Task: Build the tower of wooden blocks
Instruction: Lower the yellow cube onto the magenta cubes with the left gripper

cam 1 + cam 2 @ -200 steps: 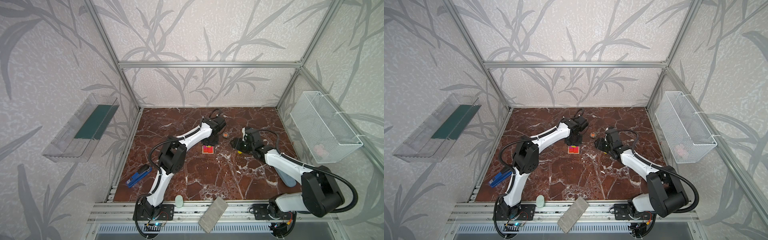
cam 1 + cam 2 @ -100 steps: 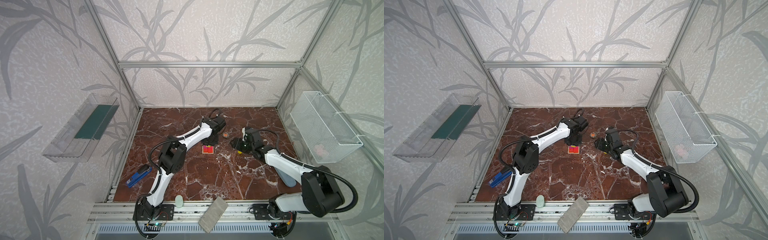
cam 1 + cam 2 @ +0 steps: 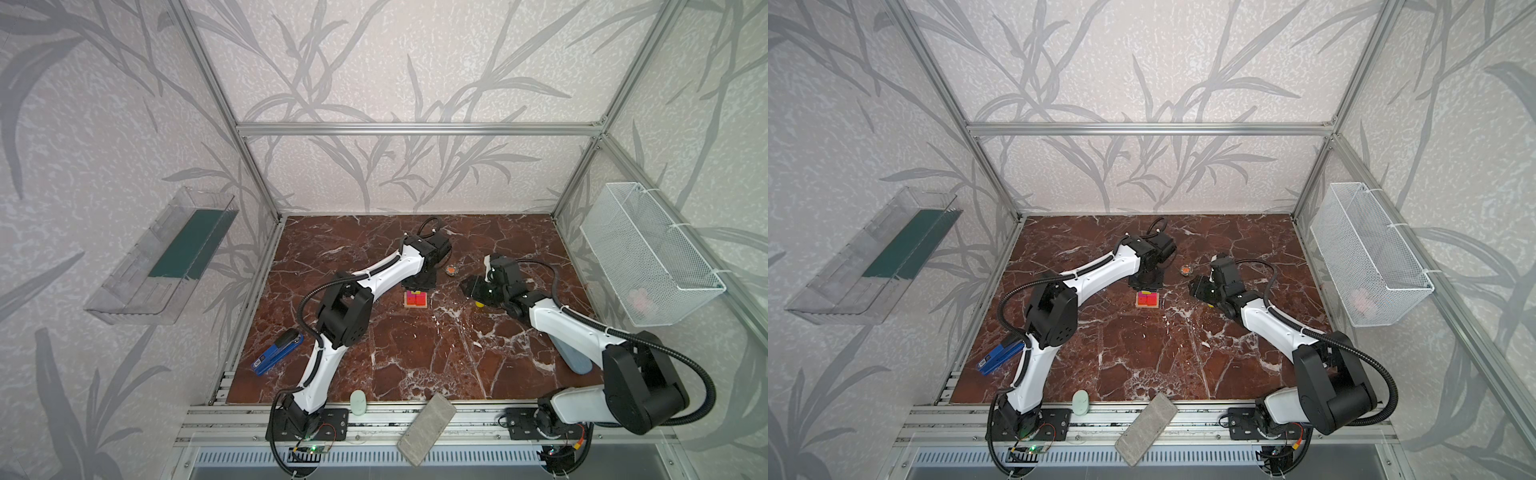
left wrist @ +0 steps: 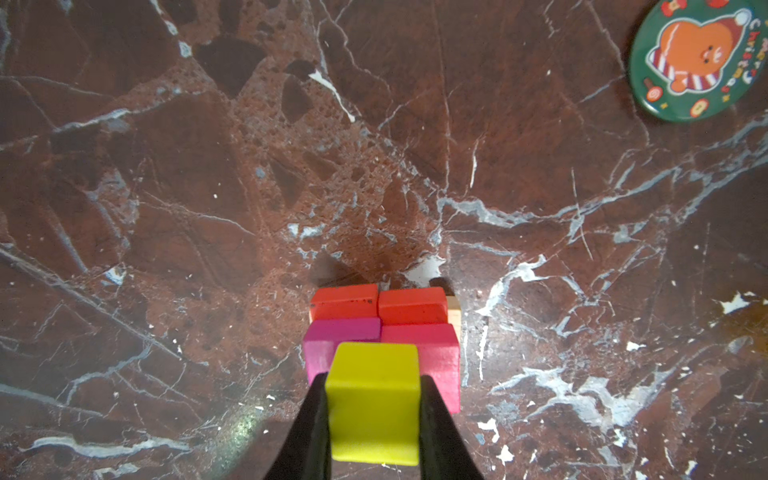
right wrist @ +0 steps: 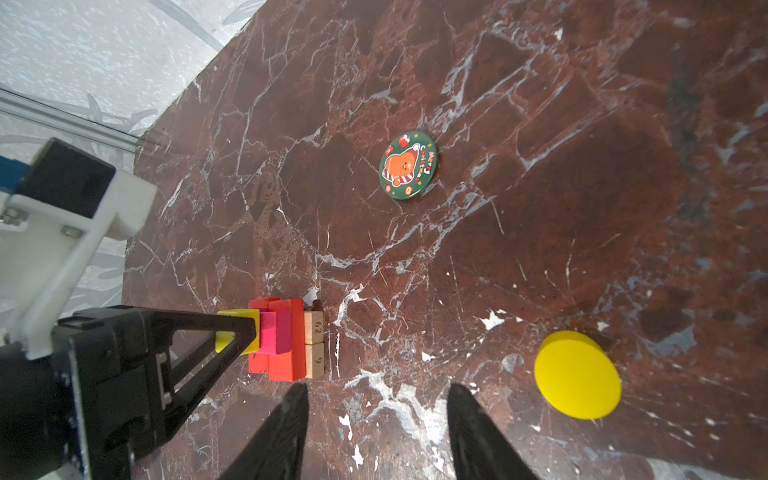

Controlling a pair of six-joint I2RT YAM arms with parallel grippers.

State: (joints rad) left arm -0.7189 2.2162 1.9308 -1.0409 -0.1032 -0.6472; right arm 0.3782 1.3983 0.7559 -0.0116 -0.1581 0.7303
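Gripping the yellow cube [image 4: 374, 399], the left gripper [image 4: 374, 379] held it over the magenta cubes [image 4: 436, 353] of the tower [image 3: 415, 299] near the worktop's [image 3: 415, 365] middle; tan bars [image 5: 314, 345] and red flat rectangles [image 4: 411, 305] were already laid; the yellow cylinder [image 5: 577, 374] lay unplaced nearer the right edge, beside the right gripper [image 5: 377, 388], jaws parted and empty.

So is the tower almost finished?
Nearly. Done: tan bars at the bottom, red blocks on them, magenta cubes on top. In hand: the left gripper is shut on the yellow cube right over the magenta cubes, not yet released. Left: the yellow cylinder sits on the table near the open, empty right gripper.
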